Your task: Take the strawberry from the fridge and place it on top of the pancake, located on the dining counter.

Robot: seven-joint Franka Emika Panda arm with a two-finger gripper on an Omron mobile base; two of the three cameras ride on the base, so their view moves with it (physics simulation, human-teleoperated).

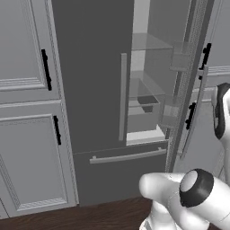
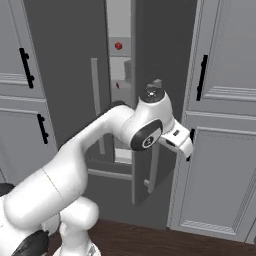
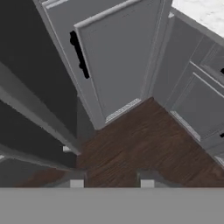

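The fridge [image 1: 92,85] stands between grey cabinets, its left door closed and its right door [image 2: 162,55] swung open. Through the gap the strawberry [image 2: 118,46], a tiny bright red blob, rests high on a glass shelf. My gripper [image 2: 185,148] hangs outside the fridge, right of the open door's edge and well below the strawberry, pointing down and to the right. In the hand view its small tips [image 3: 111,183] are spread apart with nothing between them, over wooden floor. The pancake and the dining counter are out of view.
A thin dark red item [image 2: 117,85] lies on a lower shelf. Clear shelves and door bins [image 1: 179,58] fill the light interior. Tall grey cabinets with black handles [image 2: 202,77] flank the fridge. A white worktop [image 3: 205,11] over grey cabinets lies beyond the floor.
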